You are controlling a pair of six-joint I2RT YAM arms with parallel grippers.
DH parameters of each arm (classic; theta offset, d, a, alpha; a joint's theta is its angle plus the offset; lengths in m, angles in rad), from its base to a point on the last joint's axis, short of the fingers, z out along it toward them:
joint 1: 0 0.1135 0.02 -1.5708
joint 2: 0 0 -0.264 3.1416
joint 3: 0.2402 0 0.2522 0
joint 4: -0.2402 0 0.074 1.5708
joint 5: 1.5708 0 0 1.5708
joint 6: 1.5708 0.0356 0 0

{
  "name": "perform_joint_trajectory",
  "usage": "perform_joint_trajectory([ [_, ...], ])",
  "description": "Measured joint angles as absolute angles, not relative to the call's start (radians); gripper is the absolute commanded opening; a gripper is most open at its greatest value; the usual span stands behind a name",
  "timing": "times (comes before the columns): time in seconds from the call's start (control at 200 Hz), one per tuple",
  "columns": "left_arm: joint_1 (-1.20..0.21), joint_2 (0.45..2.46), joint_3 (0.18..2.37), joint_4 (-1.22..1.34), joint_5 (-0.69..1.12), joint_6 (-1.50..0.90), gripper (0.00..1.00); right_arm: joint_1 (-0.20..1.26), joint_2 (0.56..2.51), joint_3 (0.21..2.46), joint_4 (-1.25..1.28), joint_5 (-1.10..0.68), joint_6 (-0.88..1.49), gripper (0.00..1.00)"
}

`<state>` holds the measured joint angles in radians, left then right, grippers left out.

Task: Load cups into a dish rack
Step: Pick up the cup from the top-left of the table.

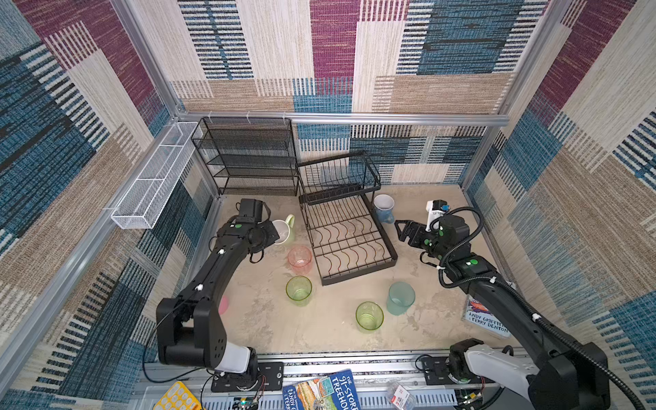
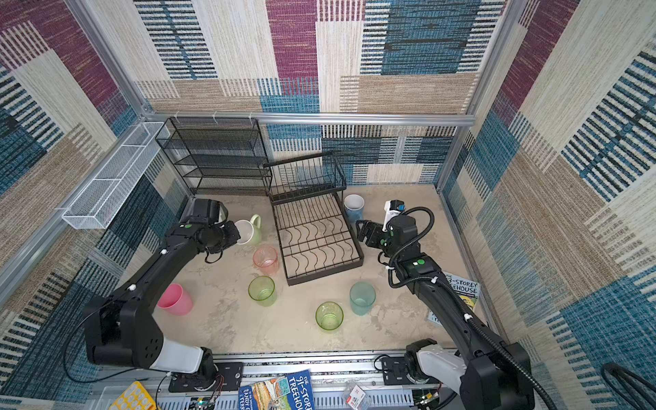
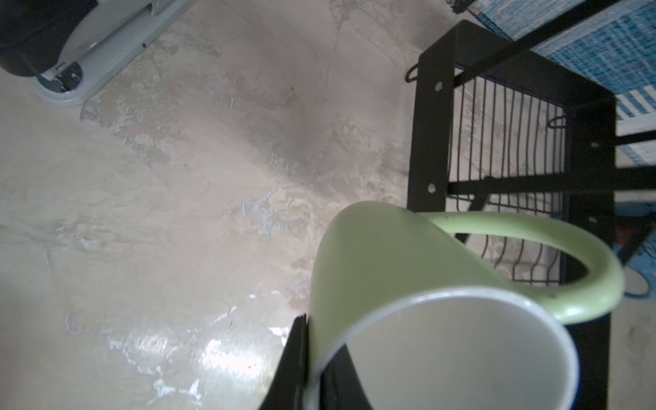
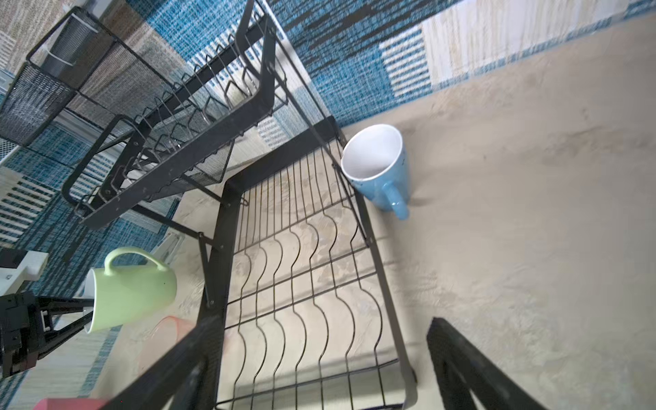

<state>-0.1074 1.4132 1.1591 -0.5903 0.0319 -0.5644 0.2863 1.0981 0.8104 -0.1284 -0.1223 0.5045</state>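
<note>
My left gripper [image 1: 275, 232] [image 3: 314, 376] is shut on the wall of the pale green mug [image 1: 285, 230] [image 3: 390, 262] [image 4: 135, 291], one finger inside the rim and one outside. The mug is roughly upright, just left of the black wire dish rack [image 1: 358, 274] [image 2: 323, 276] [image 4: 227, 230], whose tray and upper basket hold nothing. My right gripper [image 1: 403, 230] [image 4: 319, 330] is open at the rack's right edge, near the light blue mug [image 1: 384, 209] [image 4: 380, 170]. On the table stand a pink tumbler [image 1: 300, 260], two green tumblers [image 1: 299, 290] [image 1: 369, 316], a teal tumbler [image 1: 400, 298] and an opaque pink cup [image 2: 175, 300].
A black mesh shelf unit [image 1: 248, 156] stands behind the rack on the left, and a white mesh trough [image 1: 156, 177] hangs on the left wall. A book [image 1: 486, 319] lies under my right arm. More books [image 1: 323, 390] lie beyond the table's front rail.
</note>
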Motion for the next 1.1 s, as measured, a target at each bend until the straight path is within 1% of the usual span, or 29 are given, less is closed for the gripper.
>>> perform_joint_trajectory([
  [0.29, -0.18, 1.153, 1.037, -0.528, -0.017, -0.5, 0.01, 0.304, 1.078, 0.838, -0.166, -0.2, 0.598, 0.94],
  [0.411, -0.208, 1.074, 0.999, -0.5, -0.059, -0.468, 0.01, 0.305, 1.075, 0.85, -0.178, -0.233, 0.632, 0.94],
  [0.511, -0.259, 1.026, 0.97, -0.482, -0.07, -0.434, 0.01, 0.305, 1.097, 0.874, -0.194, -0.262, 0.665, 0.94],
  [0.701, -0.384, 0.986, 0.932, -0.427, -0.11, -0.386, 0.01, 0.305, 1.14, 0.926, -0.243, -0.307, 0.723, 0.94],
  [0.861, -0.508, 0.982, 0.88, -0.354, -0.179, -0.34, 0.01, 0.305, 1.174, 0.975, -0.279, -0.348, 0.759, 0.94],
  [1.097, -0.695, 1.021, 0.804, -0.143, -0.298, -0.22, 0.01, 0.305, 1.231, 1.054, -0.36, -0.42, 0.794, 0.91],
])
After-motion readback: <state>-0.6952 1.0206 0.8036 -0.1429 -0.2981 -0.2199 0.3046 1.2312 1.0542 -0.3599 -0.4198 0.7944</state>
